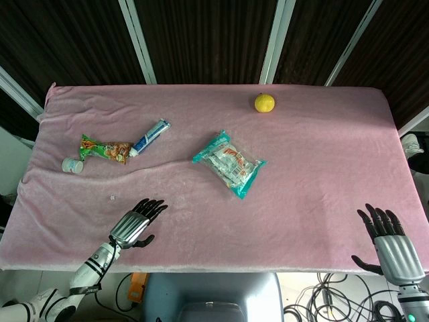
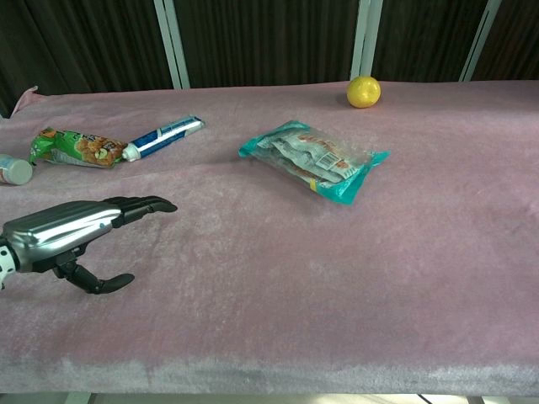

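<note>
A: Head view, what is shown?
B: A pink-covered table. The left hand hovers at the near edge, fingers spread, grasping nothing; nearest it lie a green snack packet, a toothpaste tube and a small white bottle. The right hand is likewise released, at the near right corner.

A: And the chest view?
B: The left hand is empty, palm down. A teal packet lies mid-table, with a lemon behind.
</note>
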Motion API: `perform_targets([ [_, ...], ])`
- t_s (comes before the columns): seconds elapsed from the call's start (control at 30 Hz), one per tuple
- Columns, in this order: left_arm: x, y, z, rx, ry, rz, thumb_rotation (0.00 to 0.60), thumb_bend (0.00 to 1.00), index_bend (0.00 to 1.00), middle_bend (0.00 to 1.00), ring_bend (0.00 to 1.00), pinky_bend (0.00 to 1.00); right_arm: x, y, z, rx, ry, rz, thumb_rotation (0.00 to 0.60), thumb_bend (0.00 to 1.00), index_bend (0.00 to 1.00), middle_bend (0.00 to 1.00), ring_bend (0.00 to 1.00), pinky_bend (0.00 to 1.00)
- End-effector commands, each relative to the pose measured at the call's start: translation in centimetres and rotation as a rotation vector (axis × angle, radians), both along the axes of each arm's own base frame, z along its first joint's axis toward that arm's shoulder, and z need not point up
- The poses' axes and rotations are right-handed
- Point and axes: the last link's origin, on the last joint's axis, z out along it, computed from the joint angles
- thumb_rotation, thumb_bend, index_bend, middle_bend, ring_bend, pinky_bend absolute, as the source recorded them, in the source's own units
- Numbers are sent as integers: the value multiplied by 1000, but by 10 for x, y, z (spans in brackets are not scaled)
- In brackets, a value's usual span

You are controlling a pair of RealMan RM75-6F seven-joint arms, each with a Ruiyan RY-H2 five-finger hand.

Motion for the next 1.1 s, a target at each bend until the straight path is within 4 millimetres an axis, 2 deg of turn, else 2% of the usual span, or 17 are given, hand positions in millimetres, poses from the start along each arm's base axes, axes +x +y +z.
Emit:
perform_targets([
  [0.03,0,0,-1,-5,1,4,600,379,0,0,0,0,0,1,2,-3,-5,3,600,279,0,0,0,0],
  [0.17,-2,3,-1,-2,1,21,600,378,0,0,0,0,0,2,4,-9,-11,4,600,280,0,0,0,0],
  [0.3,-10,16,12,122,3,34,600,378,0,9,1,7,-1,1,3,-1,-7,4,600,279,0,0,0,0],
  [0.4,-24,29,27,243,37,68,600,378,17,105,66,48,0,1,3,-1,-8,4,600,280,0,0,0,0],
  [0.47,-32,35,35,291,53,99,600,379,66,145,99,63,0,1,3,1,-8,4,600,280,0,0,0,0],
  [0.6,-54,46,50,346,90,174,600,379,175,146,97,64,2,1,1,4,-8,8,600,280,0,0,0,0],
  [0.83,-74,56,50,307,69,271,600,379,397,157,97,65,4,0,-4,18,-5,14,600,280,0,0,0,0],
  [1.1,-86,66,48,314,74,312,600,374,411,161,98,66,5,-2,-5,25,-5,13,600,280,0,0,0,0],
])
